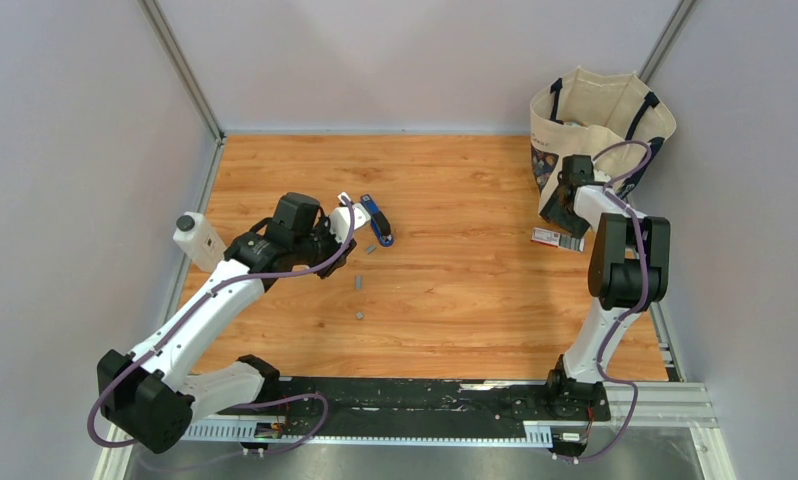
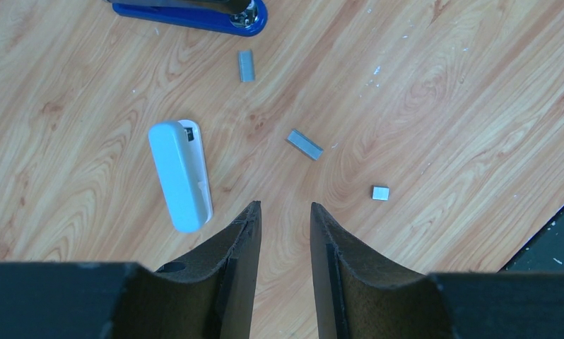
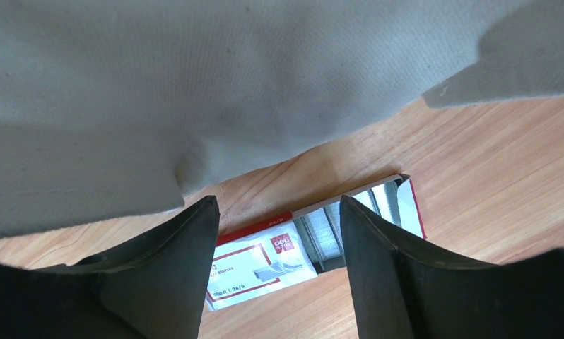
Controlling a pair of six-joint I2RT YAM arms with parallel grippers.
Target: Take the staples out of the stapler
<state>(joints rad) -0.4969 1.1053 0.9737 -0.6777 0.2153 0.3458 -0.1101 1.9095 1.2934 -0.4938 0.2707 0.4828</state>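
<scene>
The blue stapler (image 1: 377, 218) lies on the wooden table; in the left wrist view it is at the top edge (image 2: 194, 10). Three short silver staple strips (image 1: 371, 249) (image 1: 357, 283) (image 1: 359, 315) lie loose below it, and they also show in the left wrist view (image 2: 246, 66) (image 2: 305, 144) (image 2: 380, 193). My left gripper (image 1: 335, 255) (image 2: 285, 207) hovers beside them, open and empty. My right gripper (image 1: 560, 215) (image 3: 279, 201) is open and empty at the far right, away from the stapler.
A pale oblong piece (image 2: 180, 175) (image 1: 347, 207) lies left of the staples. A red-and-white staple box (image 3: 265, 258) (image 1: 555, 238) with its grey tray (image 3: 329, 229) lies under the right gripper. A canvas tote bag (image 1: 600, 120) (image 3: 194, 92) stands behind it.
</scene>
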